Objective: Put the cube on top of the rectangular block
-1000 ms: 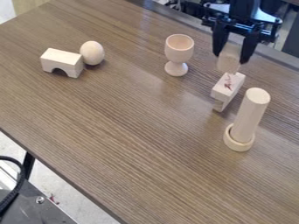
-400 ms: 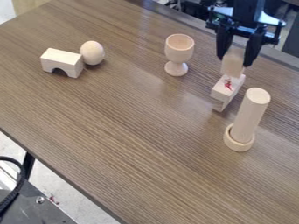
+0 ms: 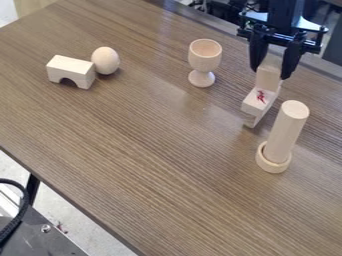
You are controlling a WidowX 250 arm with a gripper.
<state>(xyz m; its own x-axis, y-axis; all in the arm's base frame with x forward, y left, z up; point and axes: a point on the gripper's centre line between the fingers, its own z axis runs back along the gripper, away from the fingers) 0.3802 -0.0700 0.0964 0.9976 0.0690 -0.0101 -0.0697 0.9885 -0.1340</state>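
At the left of the brown table [image 3: 133,150], a small arched block [image 3: 79,75] sits beside a wooden ball [image 3: 105,60]; neither has moved. To their right, a wooden goblet [image 3: 204,56] stands upright, also unchanged.

Further right, the pale rectangular block [image 3: 254,103], with a red mark on its top, lies where it was, running away at a slant. The change is here: the black gripper [image 3: 271,74] has shifted a little to the right over the last second, bringing the cube [image 3: 268,77] with it. The cube is clamped between the two fingers and now appears lower, over the block's far end. Whether it touches the block, I cannot tell.

For the task, this looks like the final lining-up before release. The cube probably needs to settle flat before the fingers part; let go off-centre, it could tip off the narrow top.

At the far right, a tall cylinder [image 3: 287,130] rises from a round ring [image 3: 272,166], both unmoved, near enough that a wide swing might knock them.
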